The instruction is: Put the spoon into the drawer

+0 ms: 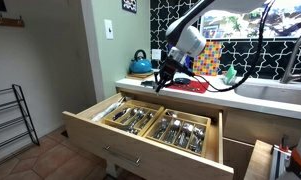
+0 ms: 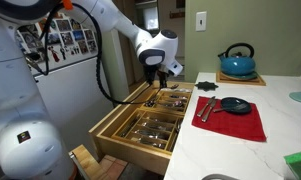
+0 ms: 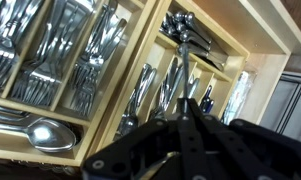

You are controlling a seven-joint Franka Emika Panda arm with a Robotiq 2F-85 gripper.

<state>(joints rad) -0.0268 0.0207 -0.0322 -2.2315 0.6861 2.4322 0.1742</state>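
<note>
In an exterior view, the drawer (image 1: 100,130) is pulled wide open and its cutlery trays are full. The tool (image 1: 168,72) hangs over its rear, beside the counter (image 1: 270,98).

In an exterior view, the tool (image 2: 162,72) is above the trays.

In the wrist view, the tool is clenched on a thin utensil handle. A spoon (image 3: 35,130) lies flat in a compartment, long axis left-right, bowl rightward. Release and retreat are left.

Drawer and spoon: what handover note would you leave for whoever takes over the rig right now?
The gripper hangs low over the open drawer. It is shut on a thin utensil handle.
The drawer's compartments are full of cutlery.
A large spoon lies in one compartment; I cannot tell if it is the job's spoon.
Done: drawer open, gripper at it.
Left: release the utensil the gripper holds, lift clear.
</note>
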